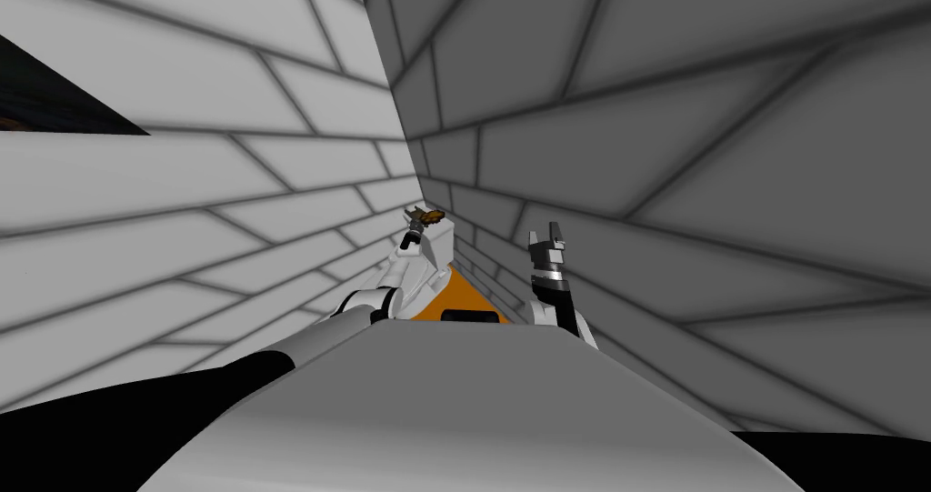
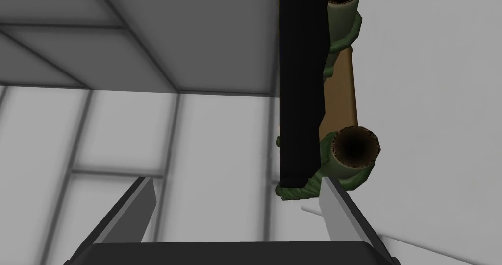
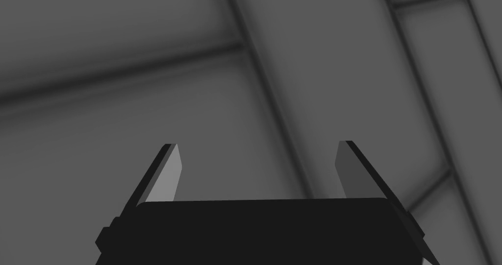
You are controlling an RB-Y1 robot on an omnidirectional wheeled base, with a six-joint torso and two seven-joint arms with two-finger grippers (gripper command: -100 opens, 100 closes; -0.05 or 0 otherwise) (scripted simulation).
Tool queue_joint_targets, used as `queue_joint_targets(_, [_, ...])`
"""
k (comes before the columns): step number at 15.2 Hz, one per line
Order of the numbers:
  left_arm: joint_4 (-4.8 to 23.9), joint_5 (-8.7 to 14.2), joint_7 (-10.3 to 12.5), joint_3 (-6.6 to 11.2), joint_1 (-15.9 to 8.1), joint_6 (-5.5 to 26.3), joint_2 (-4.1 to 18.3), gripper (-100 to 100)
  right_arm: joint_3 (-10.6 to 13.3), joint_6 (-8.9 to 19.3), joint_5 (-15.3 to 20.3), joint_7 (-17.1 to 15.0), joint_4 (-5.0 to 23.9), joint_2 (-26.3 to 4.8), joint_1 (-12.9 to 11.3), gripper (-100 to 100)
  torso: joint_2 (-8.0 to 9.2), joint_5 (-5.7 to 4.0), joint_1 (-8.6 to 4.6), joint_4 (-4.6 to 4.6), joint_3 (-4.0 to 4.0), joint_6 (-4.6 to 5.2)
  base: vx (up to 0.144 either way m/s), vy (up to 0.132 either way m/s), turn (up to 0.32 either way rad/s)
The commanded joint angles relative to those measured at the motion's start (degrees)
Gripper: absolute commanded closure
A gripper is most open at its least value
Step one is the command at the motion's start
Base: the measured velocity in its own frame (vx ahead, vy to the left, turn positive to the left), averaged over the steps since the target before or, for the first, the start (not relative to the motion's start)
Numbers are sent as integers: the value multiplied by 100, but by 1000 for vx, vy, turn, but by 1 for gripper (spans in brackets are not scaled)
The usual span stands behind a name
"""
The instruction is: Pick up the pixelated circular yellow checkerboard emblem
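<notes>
A small brown and yellow object (image 1: 428,214) sits on top of a white fixture (image 1: 435,246) in the corner of the tiled walls. Seen close in the left wrist view, the object (image 2: 343,147) has brown tube-like ends, green fittings and a flat black face. My left gripper (image 1: 415,233) is reaching up to it. The left gripper (image 2: 238,203) is open, and one of its fingers (image 2: 333,205) sits just under the object's green lower end. Nothing lies between the fingers. My right gripper (image 1: 548,238) is raised to the right, and it (image 3: 257,171) is open and holds nothing.
Tiled walls (image 1: 227,195) close in on both sides and meet in a narrow corner. A strip of orange floor (image 1: 455,297) shows below the fixture. A black area (image 1: 55,95) lies at the upper left.
</notes>
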Motion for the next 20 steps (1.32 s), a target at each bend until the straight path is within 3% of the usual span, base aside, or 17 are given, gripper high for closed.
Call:
queue_joint_targets(1, [158,-3,3,19,-108,76,-39,-100,0,0,0,0,0,0,0,0,0,0,0,0,0,0,-14,-31,7])
queue_joint_targets(9, [979,-14,22,188,-772,351,-137,-100,0,0,0,0,0,0,0,0,-36,7,-47,-26,-31,52,-14,-43,7])
queue_joint_targets(12, [981,-17,11,202,-772,336,-133,-100,0,0,0,0,0,0,0,0,-44,8,-55,-31,-38,63,-10,-27,2])
queue_joint_targets(13, [980,-17,11,201,-771,337,-133,100,0,0,0,0,0,0,0,0,-47,9,-50,-32,-39,62,0,0,0])
queue_joint_targets(18, [989,-18,10,200,-759,344,-138,100,0,0,0,0,0,0,0,0,-50,7,-46,-24,-37,66,-1,-1,0])
queue_joint_targets(19, [977,-43,-10,269,-910,502,-88,-100,0,0,0,0,0,0,0,0,-51,7,-45,-25,-38,66,-6,-2,-55])
queue_joint_targets(20, [977,-47,-17,281,-939,537,-79,-100,0,0,0,0,0,0,0,0,-52,6,-46,-24,-38,68,-6,-1,-80])
